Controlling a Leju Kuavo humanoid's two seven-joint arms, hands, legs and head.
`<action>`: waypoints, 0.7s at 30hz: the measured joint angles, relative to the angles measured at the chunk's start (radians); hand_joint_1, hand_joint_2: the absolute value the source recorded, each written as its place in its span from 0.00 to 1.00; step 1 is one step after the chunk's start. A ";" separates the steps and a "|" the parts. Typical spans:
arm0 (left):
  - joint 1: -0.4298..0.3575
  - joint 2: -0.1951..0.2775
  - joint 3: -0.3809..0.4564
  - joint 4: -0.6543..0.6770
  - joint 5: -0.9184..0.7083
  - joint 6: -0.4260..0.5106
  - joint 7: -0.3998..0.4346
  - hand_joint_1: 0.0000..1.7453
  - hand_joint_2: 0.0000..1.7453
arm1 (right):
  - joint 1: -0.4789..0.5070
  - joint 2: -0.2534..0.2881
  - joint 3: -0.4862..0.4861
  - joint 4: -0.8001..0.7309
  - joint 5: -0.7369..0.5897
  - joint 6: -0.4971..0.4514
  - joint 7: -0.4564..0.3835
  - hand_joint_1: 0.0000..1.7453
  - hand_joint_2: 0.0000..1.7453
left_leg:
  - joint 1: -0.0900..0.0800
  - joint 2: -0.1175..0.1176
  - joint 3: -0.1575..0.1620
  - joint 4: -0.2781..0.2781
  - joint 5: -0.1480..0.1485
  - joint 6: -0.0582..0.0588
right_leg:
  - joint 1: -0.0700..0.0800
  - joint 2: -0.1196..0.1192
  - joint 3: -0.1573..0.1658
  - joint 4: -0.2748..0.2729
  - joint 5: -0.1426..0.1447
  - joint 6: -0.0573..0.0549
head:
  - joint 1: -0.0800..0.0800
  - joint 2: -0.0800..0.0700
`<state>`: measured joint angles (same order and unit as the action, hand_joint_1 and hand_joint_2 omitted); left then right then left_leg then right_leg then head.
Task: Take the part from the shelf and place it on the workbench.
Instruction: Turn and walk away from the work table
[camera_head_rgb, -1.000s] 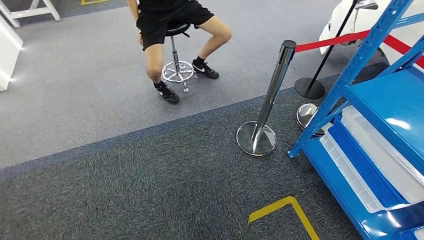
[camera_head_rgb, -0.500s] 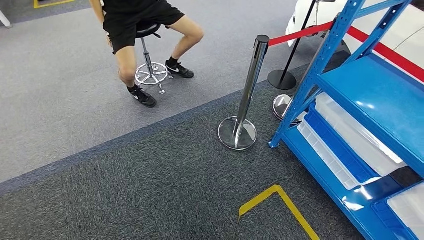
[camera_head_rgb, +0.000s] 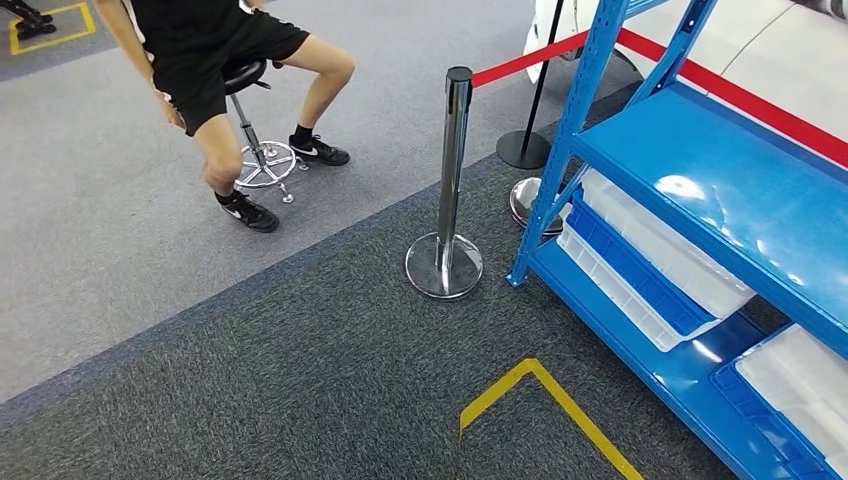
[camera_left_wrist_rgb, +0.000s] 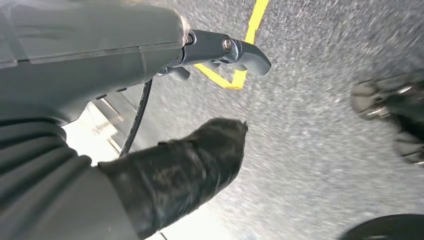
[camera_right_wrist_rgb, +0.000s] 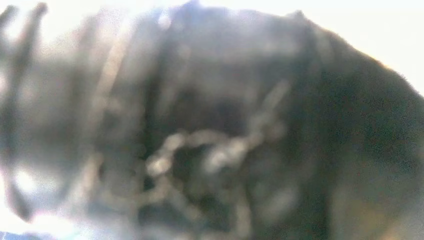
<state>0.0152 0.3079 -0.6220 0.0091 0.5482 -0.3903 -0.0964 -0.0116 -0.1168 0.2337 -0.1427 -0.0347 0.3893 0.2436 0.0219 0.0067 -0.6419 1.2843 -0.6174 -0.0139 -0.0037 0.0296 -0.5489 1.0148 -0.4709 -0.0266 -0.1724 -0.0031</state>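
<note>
Your camera has swung toward the blue shelf (camera_head_rgb: 700, 190); expect stiff, light parts from its white bins (camera_head_rgb: 660, 250). Left robot hand (camera_left_wrist_rgb: 150, 100) hangs released; right unreadable.

One blue shelf (camera_head_rgb: 700, 190) is being shown on the right, with three white bins being counted under it: two (camera_head_rgb: 665, 250) (camera_head_rgb: 625, 290) side by side and one (camera_head_rgb: 800, 385) nearer. Two chrome posts (camera_head_rgb: 452, 180) (camera_head_rgb: 530, 200), one black post (camera_head_rgb: 535, 90), one person (camera_head_rgb: 210, 60), one stool (camera_head_rgb: 255, 120) and two yellow floor markings (camera_head_rgb: 545, 400) are being seen.
</note>
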 joint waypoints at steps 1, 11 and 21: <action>0.001 0.002 -0.006 0.000 0.003 0.002 0.001 0.00 1.00 | 0.000 -0.006 0.000 0.000 0.005 0.006 0.002 0.00 0.00 | 0.000 -0.003 0.016 -0.043 0.036 0.003 | 0.001 0.010 0.000 0.004 -0.002 0.000 | 0.000 0.000; 0.029 0.022 -0.023 0.000 0.068 -0.015 -0.029 0.00 1.00 | 0.010 -0.037 0.012 0.000 0.057 -0.004 -0.026 0.00 0.00 | 0.001 -0.004 0.108 -0.270 0.130 0.045 | -0.001 0.007 -0.054 0.118 -0.075 0.047 | 0.000 0.000; 0.060 0.022 -0.027 0.000 0.090 0.001 -0.063 0.00 1.00 | 0.012 -0.049 0.037 0.000 0.074 0.014 -0.037 0.00 0.00 | -0.004 0.062 0.127 -0.270 0.113 0.022 | -0.005 -0.062 -0.007 0.017 -0.014 0.044 | 0.000 0.000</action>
<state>0.0755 0.3298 -0.6485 0.0092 0.6385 -0.3891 -0.1593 0.0003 -0.1655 0.2711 -0.1427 0.0395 0.4028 0.2070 0.0175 0.0687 -0.5150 1.0144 -0.5044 0.0085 -0.0083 -0.0321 -0.5554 1.0322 -0.4850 0.0172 -0.1723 -0.0031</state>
